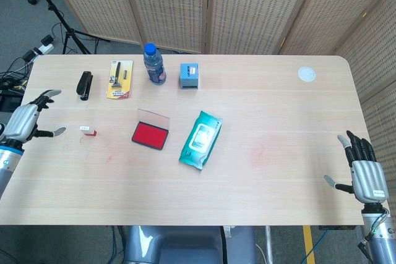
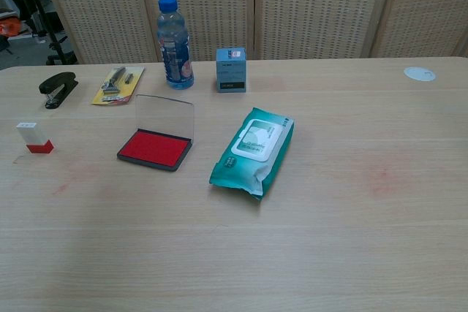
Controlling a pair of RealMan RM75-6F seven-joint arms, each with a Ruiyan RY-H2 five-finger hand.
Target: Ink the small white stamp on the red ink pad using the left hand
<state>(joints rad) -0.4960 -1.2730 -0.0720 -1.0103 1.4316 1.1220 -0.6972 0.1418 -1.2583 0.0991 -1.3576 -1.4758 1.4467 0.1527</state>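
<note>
Head view: left hand (image 1: 25, 122) hangs spread and empty at the table's (image 1: 278, 171) nine o'clock edge. Stamp (image 1: 87, 130) stands upright at the hand's three o'clock, apart from it, with the pad (image 1: 149, 135) open further that way. Right hand (image 1: 362, 174) is spread, empty.

silver hand (image 1: 365, 176) (black fingers)
</note>
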